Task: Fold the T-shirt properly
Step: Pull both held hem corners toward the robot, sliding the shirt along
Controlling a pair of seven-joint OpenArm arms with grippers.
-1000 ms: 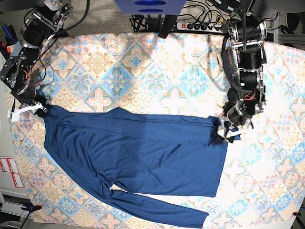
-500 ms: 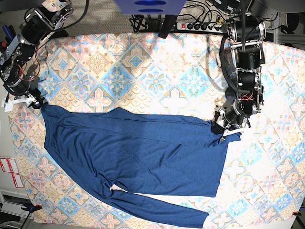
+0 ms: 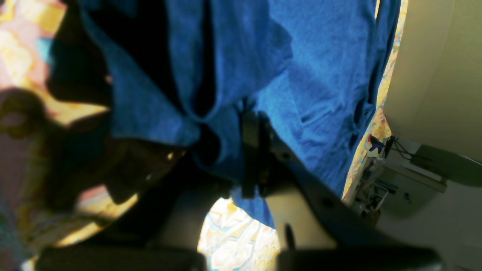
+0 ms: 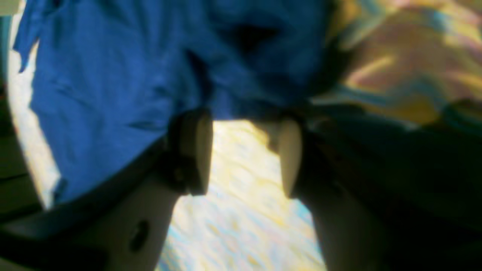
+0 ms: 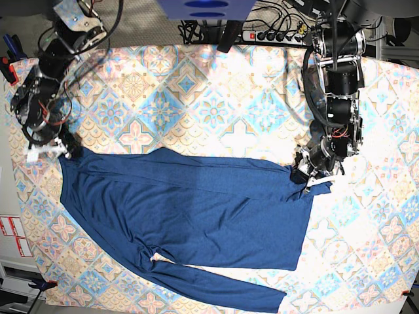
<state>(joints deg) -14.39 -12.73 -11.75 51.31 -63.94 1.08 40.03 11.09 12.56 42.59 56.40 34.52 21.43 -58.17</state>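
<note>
1. Navy-blue knit fabric is lying spread across the near half of the table: the T-shirt (image 5: 190, 212) is stretching from the right arm's side to the left arm's side, flat on the pastel tile-patterned tablecloth (image 5: 216, 98).
2. 1 long sleeve (image 5: 216, 284) is trailing along the near edge of the shirt toward the tablecloth's front edge.
3. The left gripper (image 5: 313, 175) is sitting at the shirt's corner on the base view's right, and its jaws are pressed together, pinching a bunched fold of the shirt (image 3: 241, 113); the cloth is puckering around the dark finger (image 3: 250, 150) in the left wrist view.
4. The right gripper (image 5: 51, 150) is moving above the shirt's opposite upper corner, on the base view's left.
5. In the right wrist view its 2 pale fingers (image 4: 197, 150) are standing spread apart, with bare tablecloth (image 4: 244, 188) showing between them and the shirt's edge (image 4: 113, 94) lying just beyond the tips; nothing is being gripped there.
6. A power strip (image 5: 275, 36) is lying beyond the table's edge on the base view's left.
</note>
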